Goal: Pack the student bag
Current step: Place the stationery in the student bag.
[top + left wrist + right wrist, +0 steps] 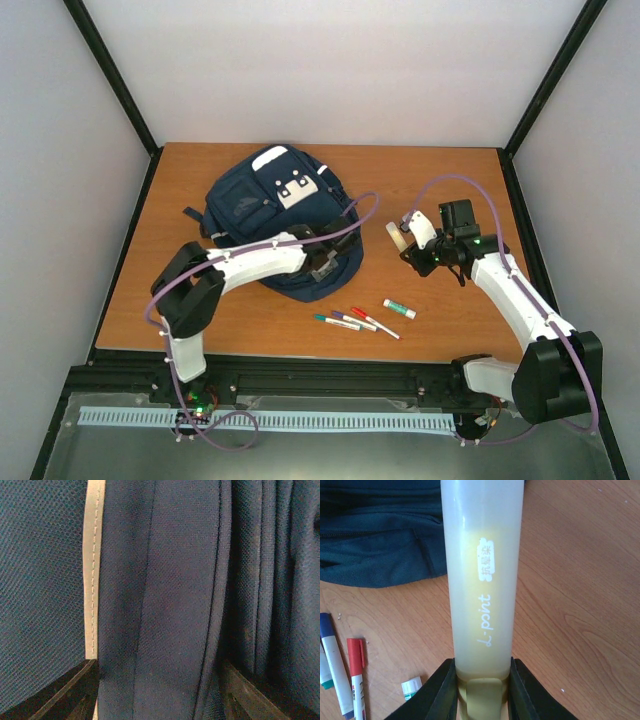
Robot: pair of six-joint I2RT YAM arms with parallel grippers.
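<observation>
Right gripper (482, 666): jaws narrowed onto the bottom end of a pale translucent tube (482, 570) marked "L-point". Most of the tube sticks out past the fingertips and is held clear above the table (440, 180).

Student bag (270, 210): lies flat on the table, ahead and to the left of the right gripper, near but not touching the tube. Its near edge is under the left gripper (325, 262).

Left gripper: fingers (70, 695) sit fairly wide apart with folds of navy fabric and a pale reflective strip (92, 580) filling the gap. Can't tell whether it is pinching the fabric or only pressed onto it.

Loose items: three markers (350, 320) and a small white-capped stick (399, 309) lie on the table below and to the left of the right fingers, not packed yet.

Risks (judgement):
- The tube is held only by its tail, so any bump on the tip could lever it round or pop it out, and a smooth plastic cylinder would roll away.
- No open mouth of the bag shows in any view. If the left gripper has no real hold, the opening could sag shut and the tube would meet fabric.
- The left arm lies across the bag between the tube and the pockets, so a direct path risks the arms clashing.
</observation>
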